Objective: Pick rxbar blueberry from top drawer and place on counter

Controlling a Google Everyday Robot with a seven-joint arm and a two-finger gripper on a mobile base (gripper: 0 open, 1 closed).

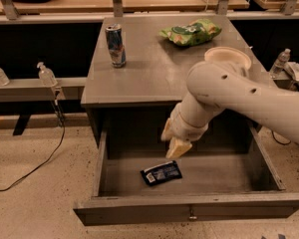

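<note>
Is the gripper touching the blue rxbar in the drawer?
Apart. Camera view shows bare drawer floor between the gripper, hanging inside the drawer, and the rxbar.

Cream-coloured gripper (173,142) is seen inside the opened wide grey top drawer (189,210), close above the small dark blue wrapped rxbar blueberry (161,173), which is laid flat on the drawer floor.

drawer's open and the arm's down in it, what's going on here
The robot's arm reaches into the open top drawer. Its gripper hangs open just above the rxbar, which lies flat on the drawer floor, not yet grasped. Up on the counter stand a can and a green snack bag.
</note>
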